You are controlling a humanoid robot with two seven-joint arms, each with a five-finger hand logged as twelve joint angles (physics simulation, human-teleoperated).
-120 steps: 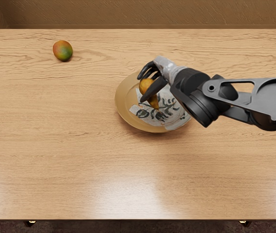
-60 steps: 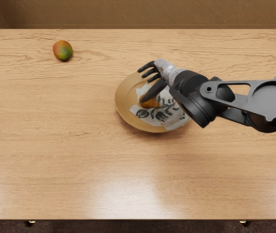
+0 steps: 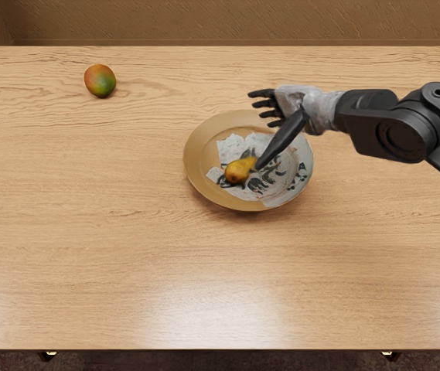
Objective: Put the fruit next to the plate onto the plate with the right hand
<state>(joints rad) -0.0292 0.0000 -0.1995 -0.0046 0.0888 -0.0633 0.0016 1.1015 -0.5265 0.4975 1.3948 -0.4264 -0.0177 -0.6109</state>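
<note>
- A wooden table (image 3: 127, 232) seen from above at a slant, with a round plate (image 3: 195, 151) near its middle. The plate has a golden rim and a dark leafy pattern.
- A small yellow-orange fruit (image 3: 239, 170) lies on the plate, on the patterned centre and a little left of the middle. The placing looks done.
- What seems left is for the right hand (image 3: 291, 104) to draw clear without nudging the fruit.
- The right hand, its arm coming in from the right edge, hovers over the far right rim of the plate. Its fingers (image 3: 263, 94) are spread wide and hold nothing.
- One long dark finger reaches down and left from the hand, and its tip ends just beside the fruit's right side. Whether it touches cannot be told. The other fingers point left, well apart from the fruit.
- A second fruit (image 3: 100, 79), red and green, sits far off near the table's far left corner, untouched.
- The left arm is out of view.
</note>
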